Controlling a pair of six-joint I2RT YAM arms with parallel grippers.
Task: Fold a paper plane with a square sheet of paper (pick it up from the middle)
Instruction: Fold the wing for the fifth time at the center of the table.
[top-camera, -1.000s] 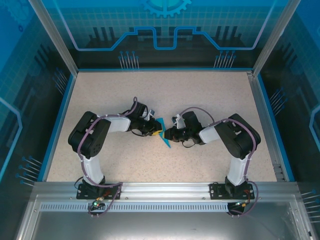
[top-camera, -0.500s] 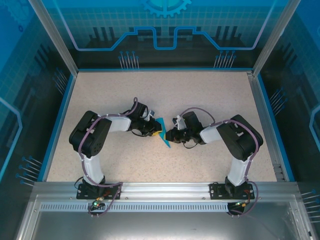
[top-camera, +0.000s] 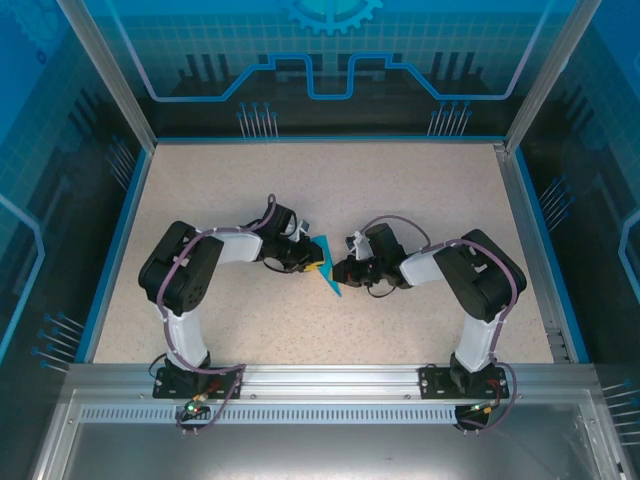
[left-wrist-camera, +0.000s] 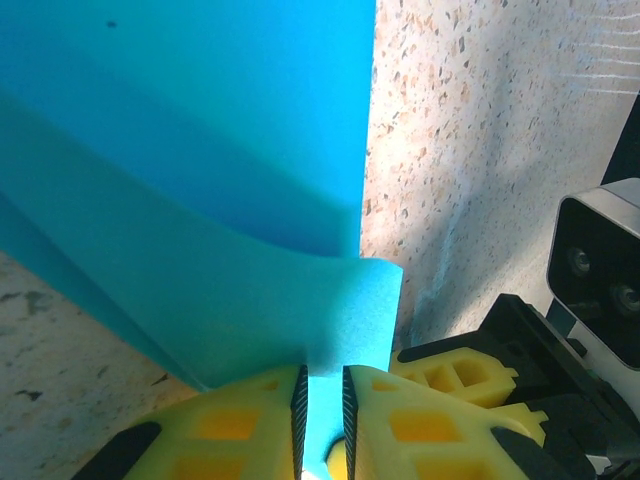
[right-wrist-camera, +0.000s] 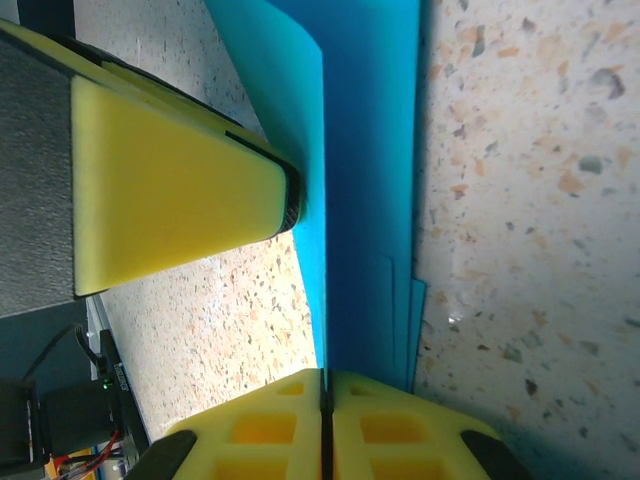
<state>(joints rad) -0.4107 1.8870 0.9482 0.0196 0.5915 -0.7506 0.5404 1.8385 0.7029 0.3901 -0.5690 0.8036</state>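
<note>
Speckled table (top-camera: 420, 200), blue-lit enclosure. Paper plane (top-camera: 329, 272) stands on edge at mid-table. The left gripper (left-wrist-camera: 321, 400) is part open around its folded layers; the right gripper (right-wrist-camera: 324, 400) is pinched tight on them. Step, as judged: setting the centre crease. Next move calls for even pressure along the fold, no tearing.

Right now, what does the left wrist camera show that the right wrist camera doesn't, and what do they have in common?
Left wrist view: the left gripper part open around a curled flap of the blue paper, with the right arm's camera off to the side. Right wrist view: the right gripper shut on the paper's stacked folded edges, and one left finger against the sheet. Both share the blue paper and the speckled table.
</note>
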